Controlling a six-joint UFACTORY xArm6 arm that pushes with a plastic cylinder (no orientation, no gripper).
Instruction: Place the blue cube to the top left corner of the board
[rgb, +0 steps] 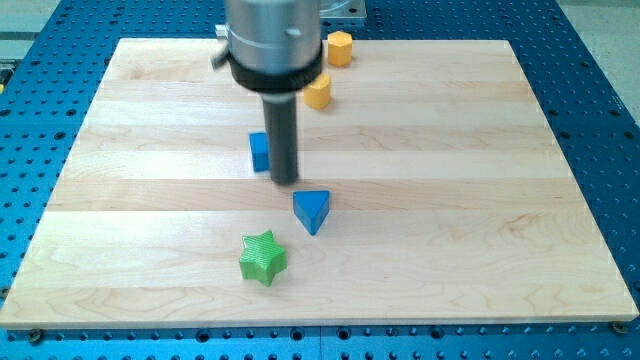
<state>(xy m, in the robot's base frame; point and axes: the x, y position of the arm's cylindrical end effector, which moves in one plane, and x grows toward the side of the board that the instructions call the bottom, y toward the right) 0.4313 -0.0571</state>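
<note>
Open board toward the view's top-left corner; yellow blocks (318, 92) near the top edge.

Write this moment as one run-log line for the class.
my tip against small blue cube's near side, right of its middle | blue triangular block below-right, apart | green star block near bottom | cube mid-board, not at top-left corner

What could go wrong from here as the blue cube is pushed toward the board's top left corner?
My tip meets the blue cube on its near side, right of its middle, partly hiding it; an off-centre push could let it spin or slip away. The cube sits mid-board, so the long diagonal leaves room for drift. A push straight up the view could run it into the yellow block.
</note>
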